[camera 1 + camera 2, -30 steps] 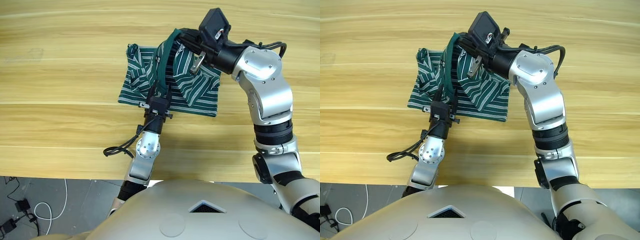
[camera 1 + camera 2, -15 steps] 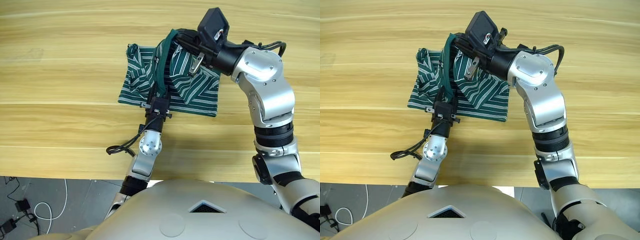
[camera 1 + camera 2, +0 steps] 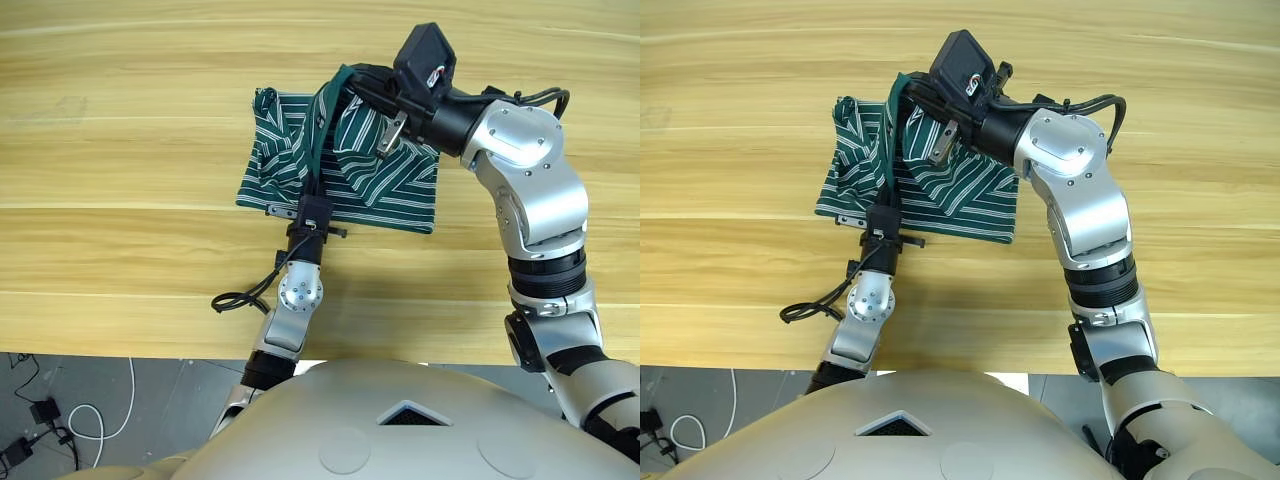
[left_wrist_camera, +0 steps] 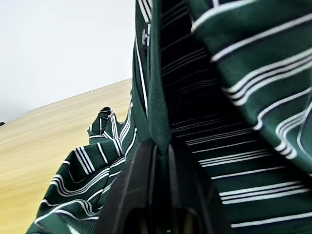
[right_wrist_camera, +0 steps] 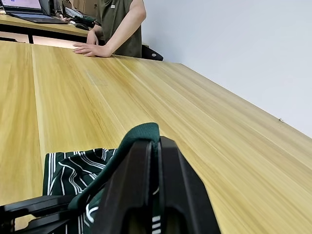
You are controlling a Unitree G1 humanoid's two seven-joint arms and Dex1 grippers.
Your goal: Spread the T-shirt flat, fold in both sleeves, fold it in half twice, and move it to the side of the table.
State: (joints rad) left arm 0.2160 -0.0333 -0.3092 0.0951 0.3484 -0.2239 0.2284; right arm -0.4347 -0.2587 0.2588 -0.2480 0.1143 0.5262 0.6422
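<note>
A dark green T-shirt [image 3: 400, 185] with white stripes lies partly folded on the wooden table [image 3: 120, 150], its middle and far part lifted off the surface. My left gripper [image 3: 313, 196] is shut on a raised green edge of the shirt near its front hem; its fingers [image 4: 146, 165] pinch the band. Above the shirt's far side, my right gripper [image 3: 345, 75] is shut on the same lifted edge, and its fingers [image 5: 146, 161] clamp the green band [image 5: 141, 132]. The cloth stretches taut between the two grippers.
The table spreads wide on all sides of the shirt. A black cable [image 3: 245, 295] loops beside my left forearm near the table's front edge.
The right gripper has carried the lifted edge slightly leftward and nearer to me. The left gripper lowered and closed near the shirt's front hem.
</note>
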